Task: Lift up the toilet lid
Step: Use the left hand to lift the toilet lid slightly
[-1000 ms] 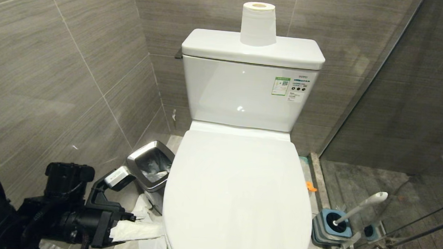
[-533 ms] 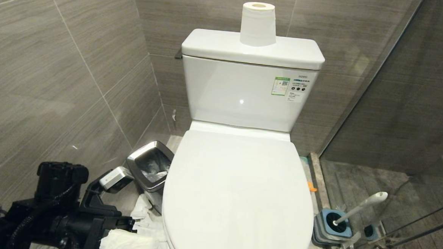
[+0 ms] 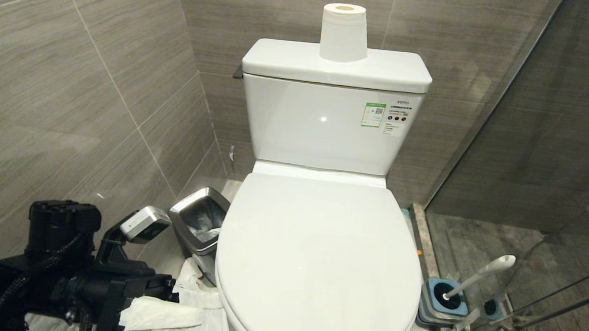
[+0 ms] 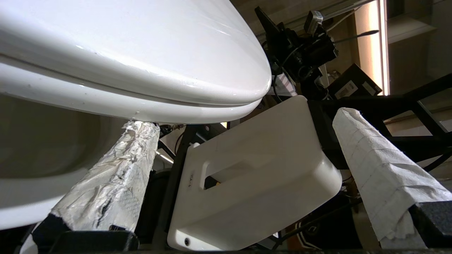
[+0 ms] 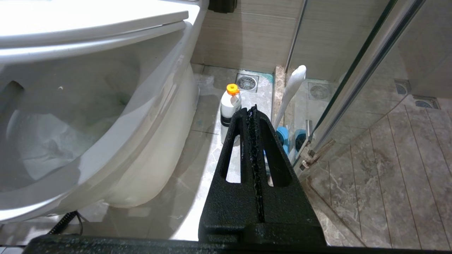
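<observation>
The toilet lid [image 3: 317, 257] is already partly raised together with the seat, its rounded front edge toward the robot and its hinged end against the tank [image 3: 327, 124], so the lifting has begun. The left gripper [image 3: 166, 312] is low at the lid's front left side, just beside the rim, with its paper-wrapped fingers [image 4: 116, 176] spread wide and holding nothing. In the left wrist view one wrapped finger sits just under the lower white edge of the lid and seat stack; it seems to touch the underside there, though the angle makes contact hard to confirm. The other finger stands well out to the side, clear of the toilet. The right gripper [image 5: 252, 109] hangs parked beside the bowl [image 5: 106, 141], its fingers pressed together and empty, pointing toward a cleaner bottle [image 5: 230, 106] on the floor. What remains is the rest of the lift: swinging the lid and seat further up toward the tank
</observation>
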{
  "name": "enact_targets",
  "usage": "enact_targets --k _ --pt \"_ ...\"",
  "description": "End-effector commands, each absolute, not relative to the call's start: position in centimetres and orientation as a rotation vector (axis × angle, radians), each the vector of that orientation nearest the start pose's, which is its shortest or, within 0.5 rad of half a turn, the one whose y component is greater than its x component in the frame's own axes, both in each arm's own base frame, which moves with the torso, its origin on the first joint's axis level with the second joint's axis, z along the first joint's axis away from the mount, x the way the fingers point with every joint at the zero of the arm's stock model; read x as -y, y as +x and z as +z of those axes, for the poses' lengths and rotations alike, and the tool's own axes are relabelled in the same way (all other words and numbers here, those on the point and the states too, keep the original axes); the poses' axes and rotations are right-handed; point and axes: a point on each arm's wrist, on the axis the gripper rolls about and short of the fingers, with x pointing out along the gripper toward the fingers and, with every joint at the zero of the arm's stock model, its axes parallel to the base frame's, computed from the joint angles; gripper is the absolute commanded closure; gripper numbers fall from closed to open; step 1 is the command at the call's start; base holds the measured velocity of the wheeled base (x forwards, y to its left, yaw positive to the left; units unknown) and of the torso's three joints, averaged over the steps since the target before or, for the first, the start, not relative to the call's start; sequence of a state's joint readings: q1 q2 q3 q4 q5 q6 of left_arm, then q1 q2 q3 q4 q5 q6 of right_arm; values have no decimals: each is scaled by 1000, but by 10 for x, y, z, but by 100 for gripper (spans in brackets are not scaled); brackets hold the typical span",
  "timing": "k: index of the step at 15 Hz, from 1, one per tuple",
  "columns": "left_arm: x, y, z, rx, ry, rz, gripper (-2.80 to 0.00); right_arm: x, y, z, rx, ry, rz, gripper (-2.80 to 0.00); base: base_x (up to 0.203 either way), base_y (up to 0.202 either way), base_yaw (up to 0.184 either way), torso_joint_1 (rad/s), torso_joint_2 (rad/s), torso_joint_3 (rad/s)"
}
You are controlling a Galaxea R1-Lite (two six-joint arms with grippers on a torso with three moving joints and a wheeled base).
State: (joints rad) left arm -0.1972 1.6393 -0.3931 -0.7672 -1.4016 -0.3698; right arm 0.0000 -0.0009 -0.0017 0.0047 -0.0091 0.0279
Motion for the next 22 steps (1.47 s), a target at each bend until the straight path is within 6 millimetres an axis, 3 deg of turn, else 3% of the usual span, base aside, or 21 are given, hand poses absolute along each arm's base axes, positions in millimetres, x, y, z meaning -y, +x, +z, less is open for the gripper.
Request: enact_targets --k 1,8,18,22 --pt "67 216 129 -688 -554 -1490 -280 0 -23 75 -3 28 -9 0 0 0 0 0 0 0" --pt "72 244 163 -562 -478 -1481 -280 0 -23 75 -3 28 -8 0 0 0 0 0 0 0" --pt "82 259 200 -515 -479 -1490 -280 0 -23 75 -3 28 -9 0 0 0 0 0 0 0" --pt "85 271 225 -441 -440 -1507 -280 0 -23 75 -3 28 -9 0 0 0 0 0 0 0"
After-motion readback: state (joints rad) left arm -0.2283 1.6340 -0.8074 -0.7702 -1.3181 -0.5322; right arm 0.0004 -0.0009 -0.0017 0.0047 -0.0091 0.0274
